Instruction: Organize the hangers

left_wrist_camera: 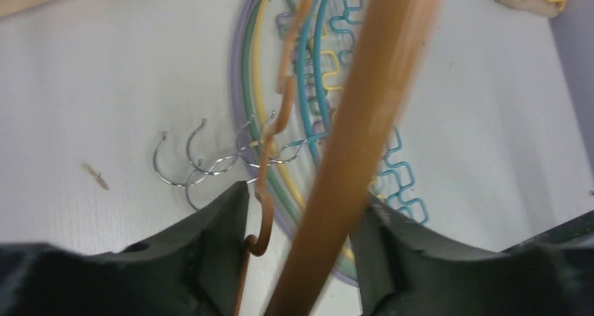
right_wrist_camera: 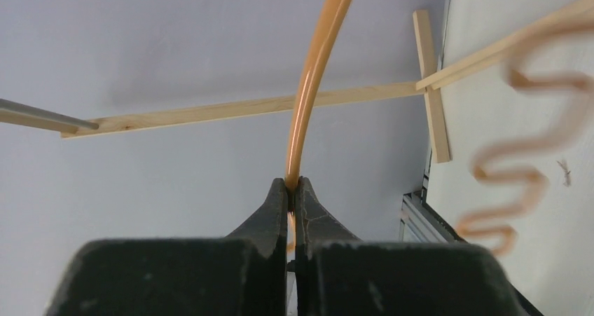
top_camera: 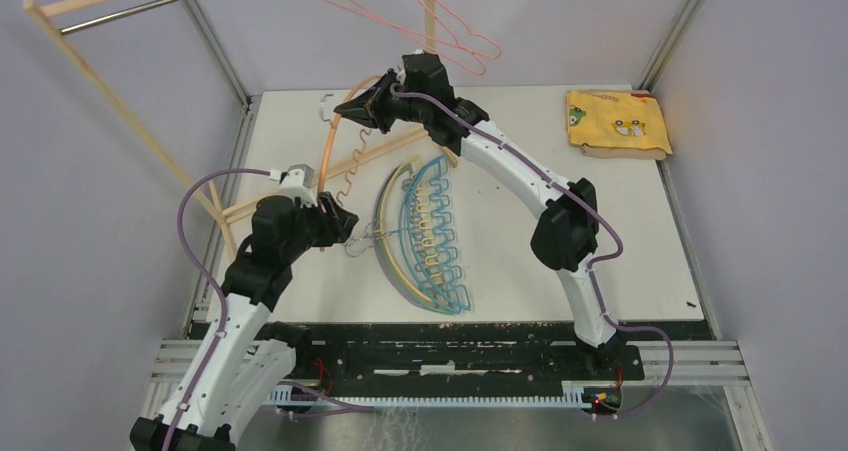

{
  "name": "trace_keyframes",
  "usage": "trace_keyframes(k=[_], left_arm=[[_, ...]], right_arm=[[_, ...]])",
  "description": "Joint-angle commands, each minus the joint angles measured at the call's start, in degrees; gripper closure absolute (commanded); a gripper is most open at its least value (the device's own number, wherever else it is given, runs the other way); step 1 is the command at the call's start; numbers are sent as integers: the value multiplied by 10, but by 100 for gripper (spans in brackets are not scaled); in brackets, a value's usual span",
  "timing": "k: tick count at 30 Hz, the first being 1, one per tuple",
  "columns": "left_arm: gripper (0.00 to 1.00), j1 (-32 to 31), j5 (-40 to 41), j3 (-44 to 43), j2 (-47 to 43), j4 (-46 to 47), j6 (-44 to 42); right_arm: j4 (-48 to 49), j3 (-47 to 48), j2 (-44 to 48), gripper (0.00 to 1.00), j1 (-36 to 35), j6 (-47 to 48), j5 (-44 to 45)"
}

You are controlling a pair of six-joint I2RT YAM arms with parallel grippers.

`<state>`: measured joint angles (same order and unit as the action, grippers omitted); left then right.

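My right gripper (top_camera: 362, 106) is shut on the curved shoulder of the orange hanger (top_camera: 330, 146) and holds it above the table's far left; the wrist view shows the jaws (right_wrist_camera: 293, 184) pinching the orange rod (right_wrist_camera: 308, 99). My left gripper (top_camera: 340, 221) is open, and the orange hanger's shoulder (left_wrist_camera: 364, 120) and wavy bar (left_wrist_camera: 270, 148) pass between its fingers (left_wrist_camera: 301, 204). A pile of purple, green, yellow, blue and teal hangers (top_camera: 425, 231) lies on the table centre, with the metal hooks (left_wrist_camera: 203, 162) toward the left. A pink hanger (top_camera: 410, 11) hangs at the back.
The wooden rack frame (top_camera: 100, 51) with its metal rod (top_camera: 150, 6) stands at the back left, and its base slats (top_camera: 290, 191) lie across the table's left side. A folded yellow cloth (top_camera: 617, 121) lies at the far right corner.
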<state>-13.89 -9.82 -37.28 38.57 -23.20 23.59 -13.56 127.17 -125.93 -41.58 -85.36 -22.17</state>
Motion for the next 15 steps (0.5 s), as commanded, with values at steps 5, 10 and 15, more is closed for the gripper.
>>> trace_keyframes(k=[5,10,15], left_arm=[[97,-1,84,-4,17,17,-35],[97,-1,205,-47,19,-20,-26],[97,-1,352,-125,46,-76,-41]], right_arm=[[68,31,35,99,3,-54,-49],[7,7,52,53,14,-7,-83],[-112,-98,134,21,40,129,-85]])
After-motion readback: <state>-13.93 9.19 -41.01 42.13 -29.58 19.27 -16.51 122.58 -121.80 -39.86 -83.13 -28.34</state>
